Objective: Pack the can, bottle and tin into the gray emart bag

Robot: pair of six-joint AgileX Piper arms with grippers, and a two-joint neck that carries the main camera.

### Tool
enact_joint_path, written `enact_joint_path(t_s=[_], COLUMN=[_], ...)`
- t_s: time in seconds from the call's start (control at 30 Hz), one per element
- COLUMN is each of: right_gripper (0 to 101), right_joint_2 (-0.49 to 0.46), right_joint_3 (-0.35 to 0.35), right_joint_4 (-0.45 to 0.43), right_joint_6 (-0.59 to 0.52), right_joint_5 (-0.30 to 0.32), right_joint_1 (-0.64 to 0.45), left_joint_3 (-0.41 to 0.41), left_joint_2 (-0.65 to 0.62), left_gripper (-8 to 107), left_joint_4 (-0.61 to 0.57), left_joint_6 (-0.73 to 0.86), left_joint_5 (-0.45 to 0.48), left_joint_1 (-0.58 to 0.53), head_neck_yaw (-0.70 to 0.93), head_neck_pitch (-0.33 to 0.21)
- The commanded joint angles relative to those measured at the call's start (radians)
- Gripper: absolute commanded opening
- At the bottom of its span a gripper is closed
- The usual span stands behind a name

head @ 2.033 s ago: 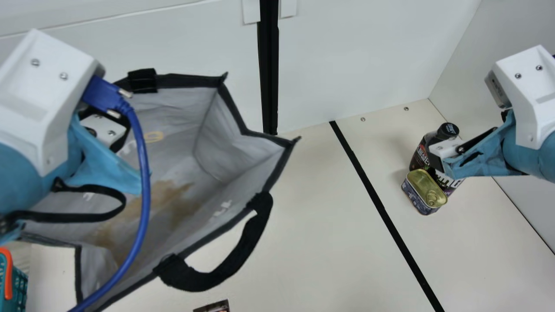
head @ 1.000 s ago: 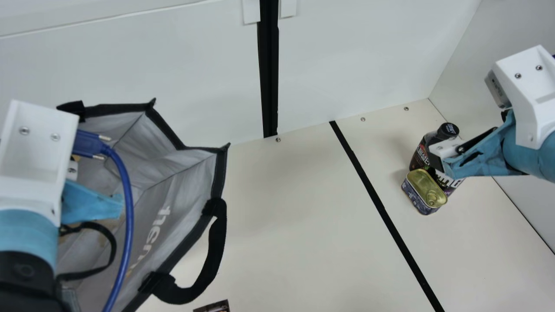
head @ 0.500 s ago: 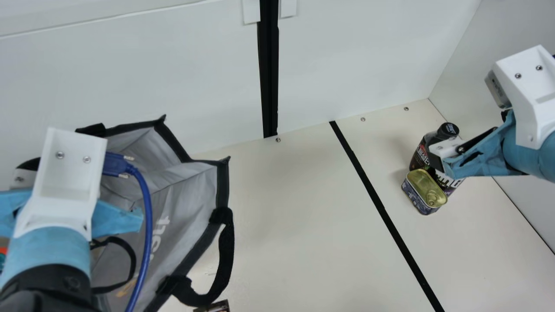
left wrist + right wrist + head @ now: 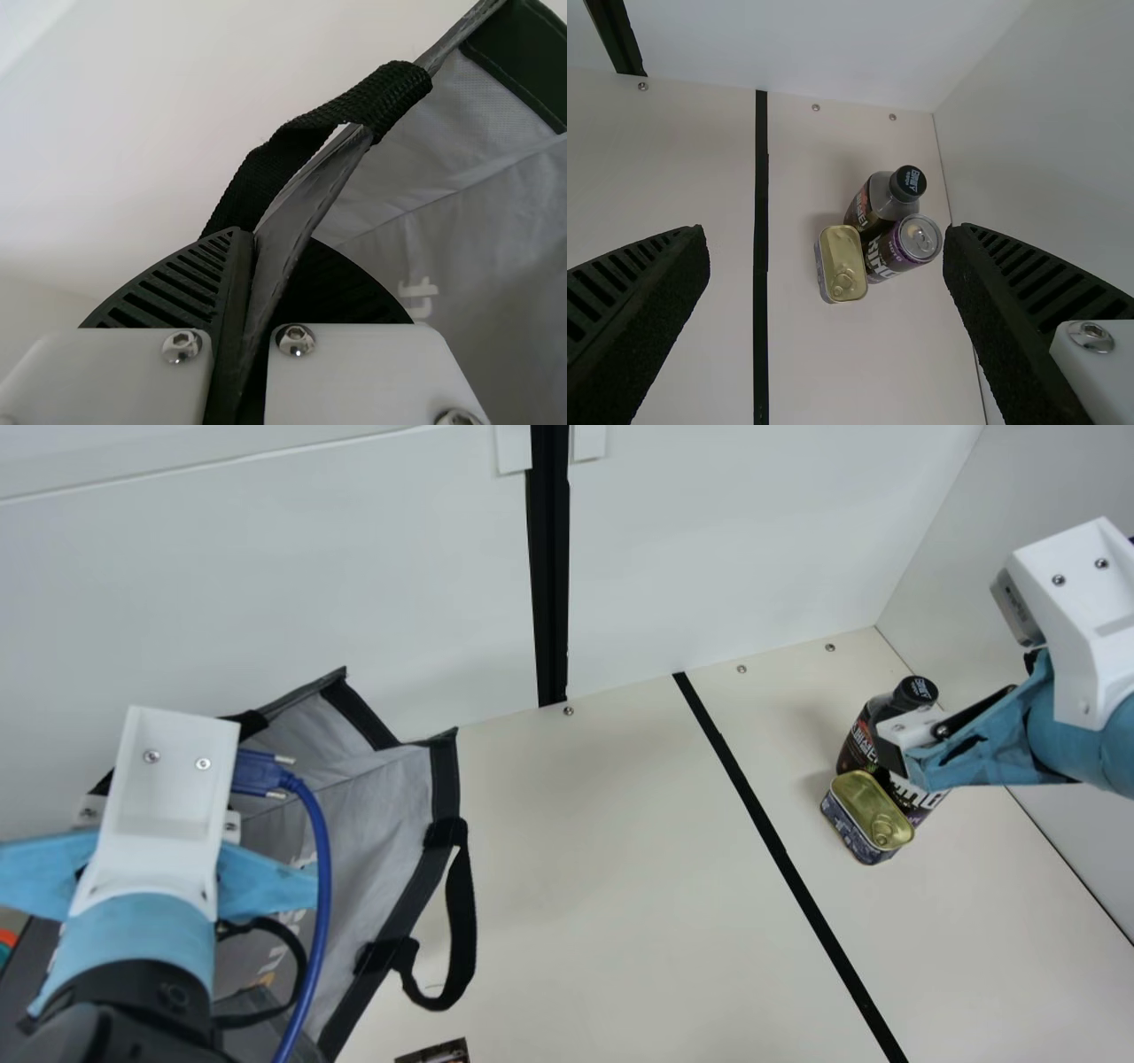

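Open table separates the gray bag from the bottle, can and tin clustered near the right wall. We've shifted the bag leftward, our left gripper clamped on its rim, our right gripper spread.

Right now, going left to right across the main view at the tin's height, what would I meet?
Left arm → gray bag → black line on the table → tin → can.
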Motion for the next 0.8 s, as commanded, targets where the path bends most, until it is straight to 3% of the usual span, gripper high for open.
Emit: enact_joint_path(t_s=[0.0,0.77], right_gripper=[91,91], right_joint_2=[0.000,0.000], right_joint_3=[0.000,0.000], right_joint_4=[0.000,0.000], right_joint_6=[0.000,0.000], right_joint_5=[0.000,0.000], right_joint_1=[0.000,0.000], left_joint_3=[0.004,0.054], left_joint_2=[0.001,-0.033], left_gripper=[10,10], left_joint_4=[-0.022,-0.330], left_joint_6=[-0.005,-0.010], left_joint_5=[-0.011,-0.136], left_joint_1=[0.006,0.099], head_neck_yaw=[-0.002,-0.002], head_neck_pitch=[-0.023,-0.023])
